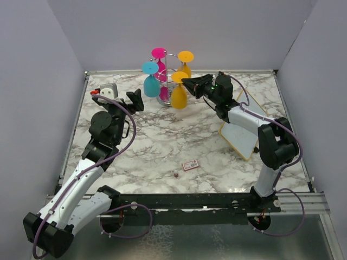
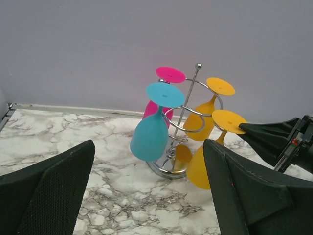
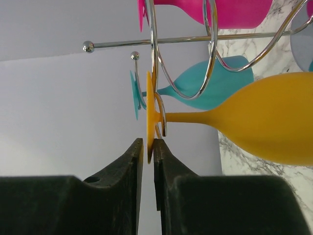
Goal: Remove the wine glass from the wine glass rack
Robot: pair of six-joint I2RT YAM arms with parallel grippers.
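Observation:
The wine glass rack (image 1: 163,99), shiny chrome wire on a round base, stands at the back middle of the marble table with several plastic glasses hanging upside down. The nearest wine glass (image 1: 179,96) is yellow, and its flat foot sits in a hook. My right gripper (image 1: 186,82) reaches in from the right. In the right wrist view it (image 3: 148,147) is pinched shut on the rim of that yellow glass's (image 3: 269,122) foot, next to the rack's wire (image 3: 151,44). My left gripper (image 2: 151,196) stands wide open and empty, well short of the rack (image 2: 166,169) and the teal glass (image 2: 149,137).
A pink glass (image 1: 161,67), a teal glass (image 1: 151,84) and a second yellow glass (image 1: 185,64) hang on the same rack. A white board with a yellow edge (image 1: 244,127) lies at the right under my right arm. A small card (image 1: 190,165) and a tiny bottle (image 1: 176,173) lie near the front.

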